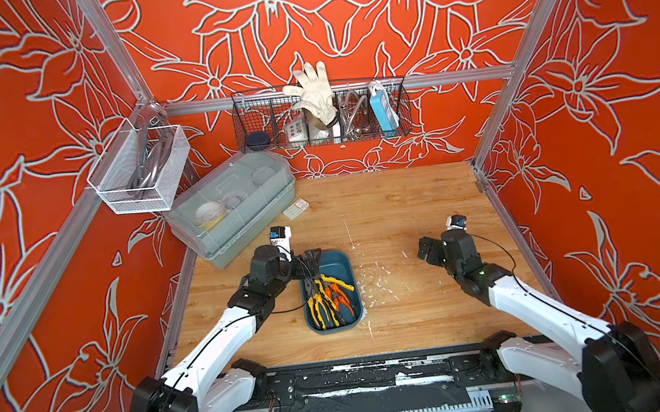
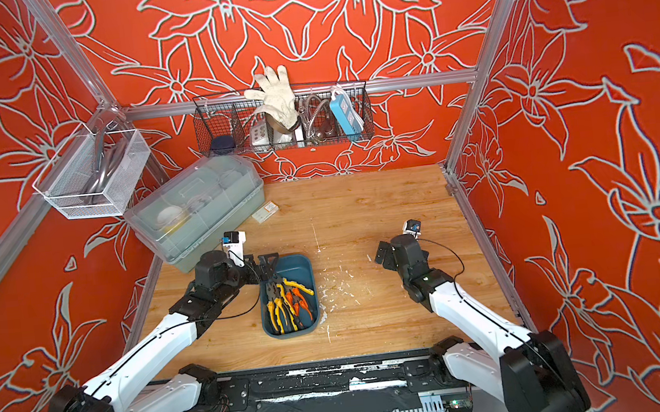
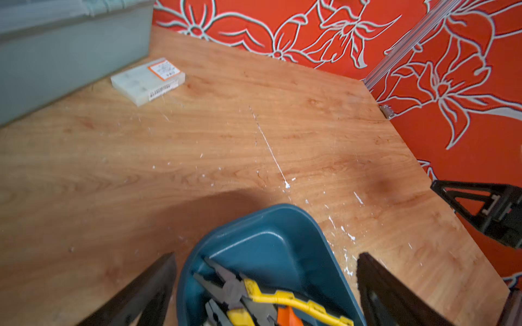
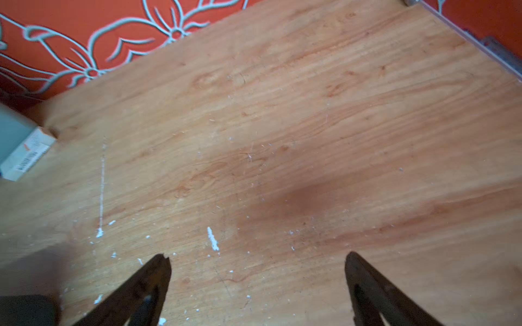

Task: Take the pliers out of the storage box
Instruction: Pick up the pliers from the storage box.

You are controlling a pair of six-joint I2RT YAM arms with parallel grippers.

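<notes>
left gripper (image 1: pixel 312 264), jaws spread and empty, hangs at the far left corner of the box (image 1: pixel 338 262); pliers (image 1: pixel 332 298) lie just nearer, heads pointing far; right gripper (image 1: pixel 425 249), also spread, is well right.

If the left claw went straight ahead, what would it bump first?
The open left gripper would probably meet the shallow dark teal plastic tray first, at its bare end by the grey-nosed pliers; depth is unclear.

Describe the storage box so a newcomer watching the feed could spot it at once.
Start at the wooden table and look left of centre, in front of the big lidded bin. The box is the shallow teal tray there, holding yellow and orange pliers. Unlike the pale translucent bin, it is small, dark and lidless.
</notes>
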